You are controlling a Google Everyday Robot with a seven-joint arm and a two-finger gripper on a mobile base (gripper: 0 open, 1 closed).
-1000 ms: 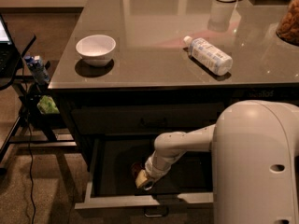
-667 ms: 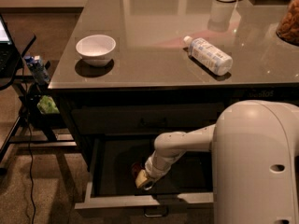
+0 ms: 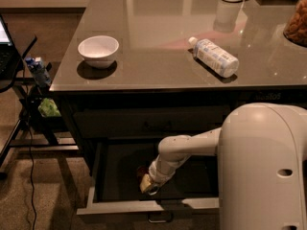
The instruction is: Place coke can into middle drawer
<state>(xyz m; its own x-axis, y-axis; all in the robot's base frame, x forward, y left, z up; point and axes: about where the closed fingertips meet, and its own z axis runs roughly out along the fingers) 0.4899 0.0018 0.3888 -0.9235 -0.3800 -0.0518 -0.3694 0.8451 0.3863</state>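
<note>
The middle drawer (image 3: 115,206) is pulled open below the counter, with a light grey front panel and a dark floor. My arm reaches down into it, and my gripper (image 3: 148,184) is low over the drawer floor, left of centre. A small dark red shape (image 3: 142,170), seemingly the coke can, shows just behind and left of the gripper. Most of it is hidden by the wrist, and I cannot tell whether the gripper touches it.
On the counter stand a white bowl (image 3: 98,50) at the left and a white-labelled clear bottle (image 3: 215,57) lying on its side. The closed upper drawer (image 3: 148,123) is above the open one. A side stand with cables (image 3: 29,95) is at the left.
</note>
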